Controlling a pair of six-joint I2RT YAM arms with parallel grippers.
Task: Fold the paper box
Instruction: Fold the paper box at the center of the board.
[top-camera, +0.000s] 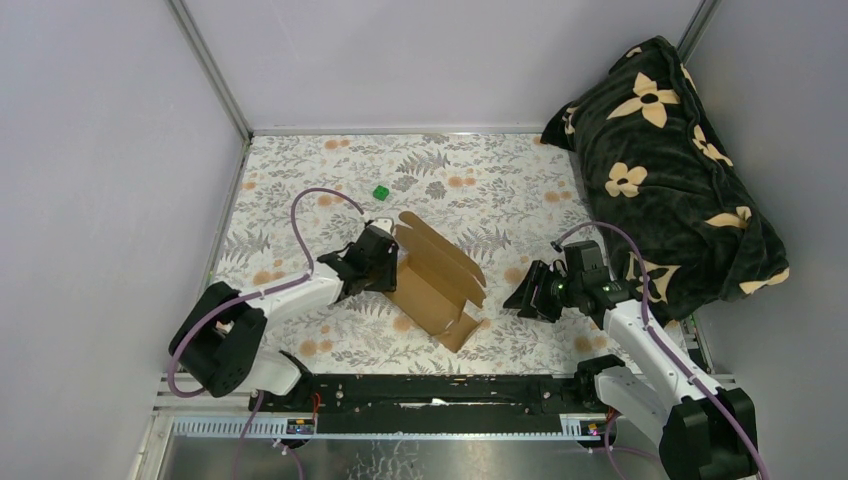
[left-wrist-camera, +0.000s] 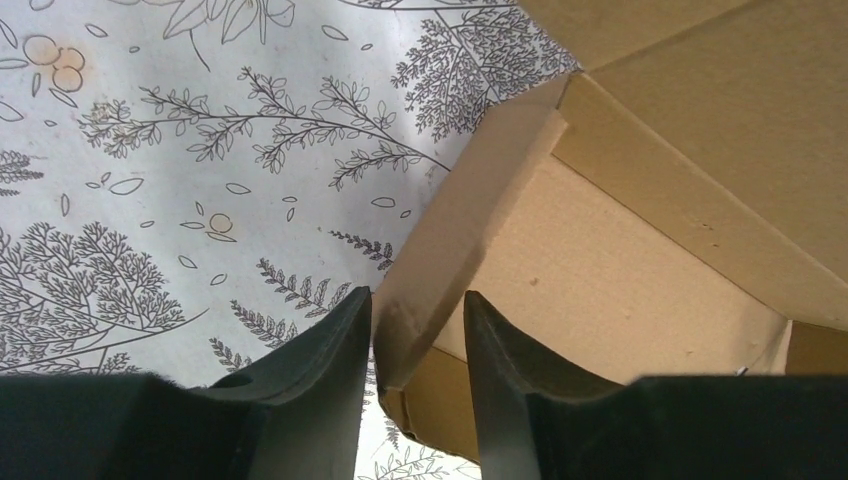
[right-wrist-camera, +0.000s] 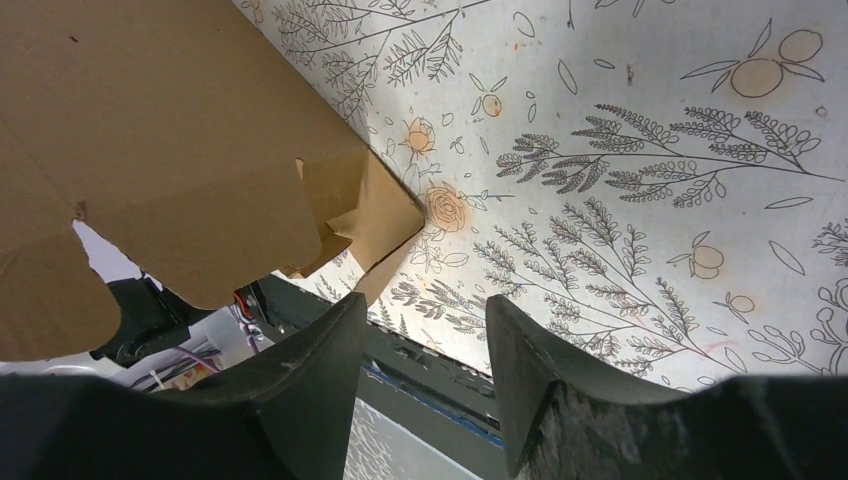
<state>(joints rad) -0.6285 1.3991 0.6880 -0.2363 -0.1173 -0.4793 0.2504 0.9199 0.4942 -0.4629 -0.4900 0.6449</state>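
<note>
Closing on a side flap of the half-formed paper box

The box lies open at the middle of the floral tabletop, between the two arms, with its flaps splayed. The left end effector is closing on the box's left flap, one finger on each side. To fold it well, the flap should probably be rotated about its crease rather than pulled, so the base does not slide. The right end effector is spread and holds nothing, just right of the box; bracing that far side would likely help.
</note>
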